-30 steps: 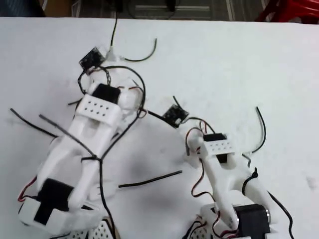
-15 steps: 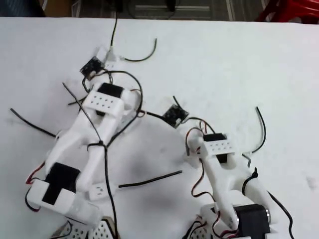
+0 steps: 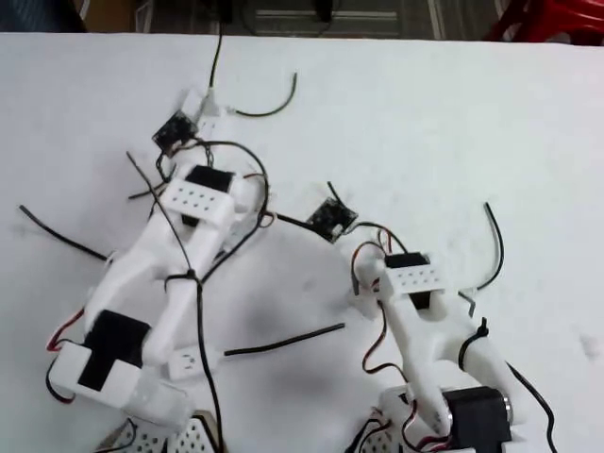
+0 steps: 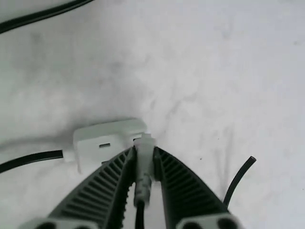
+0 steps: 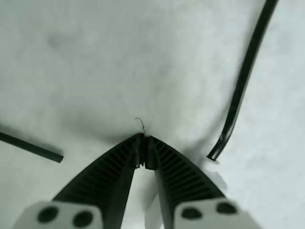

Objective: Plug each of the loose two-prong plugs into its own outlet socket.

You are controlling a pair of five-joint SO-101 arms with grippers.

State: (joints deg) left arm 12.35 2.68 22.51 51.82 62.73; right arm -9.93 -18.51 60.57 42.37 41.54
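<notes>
1. The left gripper [image 4: 144, 150] is clamped on a white two-prong plug [image 4: 143, 164], which is pinched between both jaws. The plug's black cord [image 4: 138, 217] is trailed back under the wrist.
2. The plug's tip is pushed right up against the white outlet socket [image 4: 107, 138], at the end away from the socket's own cable. Whether the prongs are actually seated can't be told.
3. From above, the outlet socket [image 3: 201, 102] is found on the white table [image 3: 425, 123] toward the far edge, just past the left arm [image 3: 193, 200].
4. Versus a second ago, the left arm has been swung round and its wrist pulled back a touch from the far edge. A second white connector [image 3: 184, 363], hidden under the arm before, is now uncovered on the near side.
5. Since half a second ago, hardly anything has been shifted.
6. The right gripper [image 5: 144, 140] is closed on nothing, tips together on the table. The right arm [image 3: 415, 278] hasn't been moved at all.
</notes>
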